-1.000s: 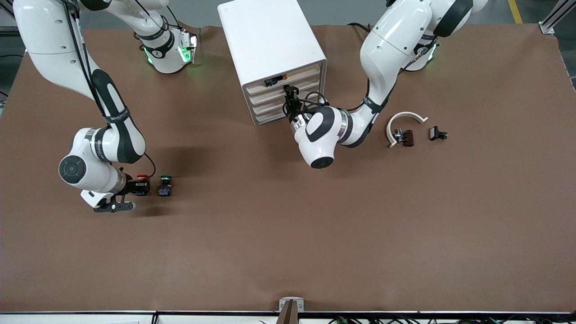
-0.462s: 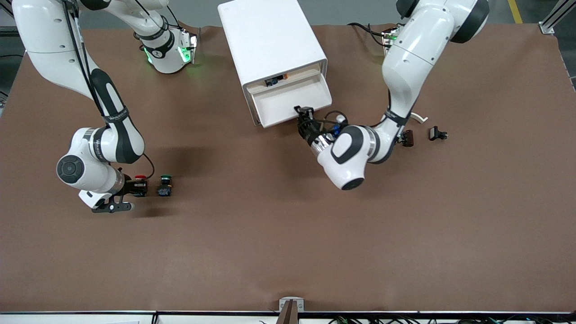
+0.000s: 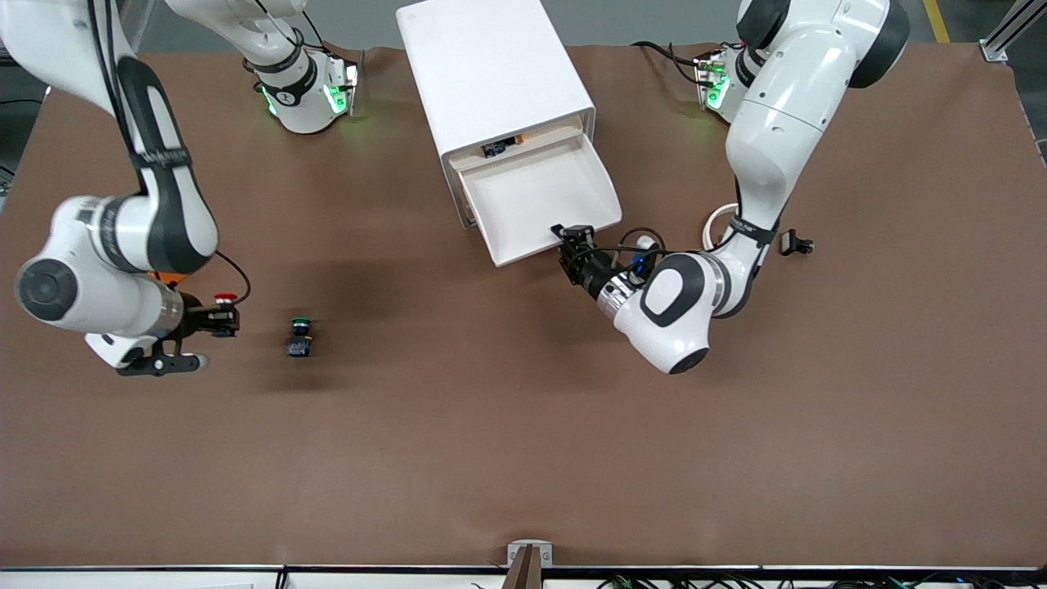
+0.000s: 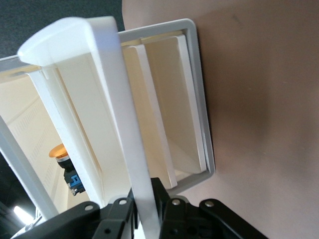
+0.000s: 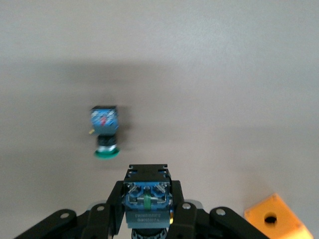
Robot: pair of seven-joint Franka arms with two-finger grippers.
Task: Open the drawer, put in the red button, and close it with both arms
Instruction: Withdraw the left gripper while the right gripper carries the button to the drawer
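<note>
Since a second ago the drawer (image 3: pixel 540 200) has come far out of the cabinet (image 3: pixel 491 82), and the red button (image 3: pixel 221 298) has risen off the table (image 3: pixel 523 458), leaving the green button (image 3: pixel 299 335) standing alone.

Left gripper (image 3: pixel 572 245): clamped on the drawer's front lip, over the table just before the cabinet. Pull further and you may drag the drawer off its runners or shift the cabinet.

Right gripper (image 3: pixel 217 319): pinching the red button, over the table's right-arm end. Your carry is long; a loose pinch could drop it.

White drawer (image 3: pixel 536 196), brown table (image 3: pixel 523 425) — red button (image 3: pixel 222 297) w/ blue base; other switch (image 3: pixel 299 324) green-capped.
</note>
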